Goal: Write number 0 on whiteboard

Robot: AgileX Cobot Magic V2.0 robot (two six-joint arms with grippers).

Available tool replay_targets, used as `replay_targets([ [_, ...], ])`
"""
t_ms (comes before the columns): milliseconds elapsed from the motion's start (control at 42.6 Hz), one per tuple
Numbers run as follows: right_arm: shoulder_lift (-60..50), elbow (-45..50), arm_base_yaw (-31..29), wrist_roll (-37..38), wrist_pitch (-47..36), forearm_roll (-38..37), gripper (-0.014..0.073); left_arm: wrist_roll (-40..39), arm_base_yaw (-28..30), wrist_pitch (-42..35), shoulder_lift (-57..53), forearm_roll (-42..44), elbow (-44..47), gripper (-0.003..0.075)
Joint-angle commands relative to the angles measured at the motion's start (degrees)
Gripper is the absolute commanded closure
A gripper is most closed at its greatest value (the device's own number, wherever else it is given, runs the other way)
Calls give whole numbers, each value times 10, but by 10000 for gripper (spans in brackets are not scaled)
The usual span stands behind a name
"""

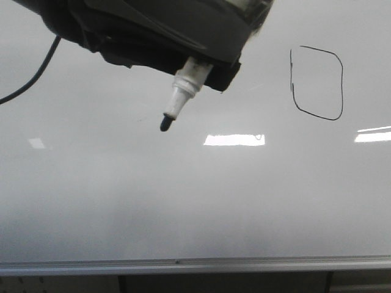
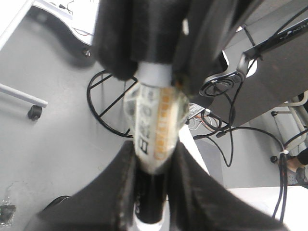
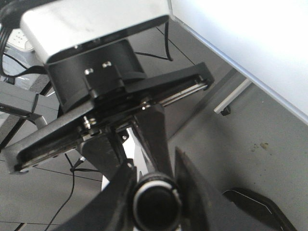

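Observation:
The whiteboard [image 1: 122,195] fills the front view, with its silver rail [image 1: 195,266] along the lower edge. The number 0 [image 1: 316,82] is a thin black boxy loop at the upper right. A dark gripper [image 1: 198,64] at the top holds the marker [image 1: 182,94]. Its black tip [image 1: 166,124] points down-left, well left of the 0. I cannot tell whether the tip touches the board. My left gripper [image 2: 153,159] is shut on the marker's barrel [image 2: 154,115]. My right gripper [image 3: 154,166] is shut round the marker's round dark end [image 3: 156,204].
Bright rectangular reflections [image 1: 234,140] [image 1: 372,137] lie on the board. A black cable [image 1: 33,76] hangs at the upper left. The wrist views show grey floor, cable loops [image 2: 103,103], a castor [image 2: 33,111] and the board's edge [image 3: 240,67].

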Motion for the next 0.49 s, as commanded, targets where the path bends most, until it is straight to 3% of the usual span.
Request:
replay_targets([
  [0, -13, -14, 2, -4, 1, 52, 569, 0, -5, 27, -20, -23, -17, 740],
  [211, -22, -26, 2, -18, -24, 58, 147, 0, 0, 8, -20, 36, -17, 740],
  [282, -36, -35, 2, -25, -46, 58, 111, -1, 8, -7, -20, 59, -17, 740],
  [470, -124, -32, 1, -31, -179, 11, 128, -57, 77, -63, -20, 118, -17, 739],
])
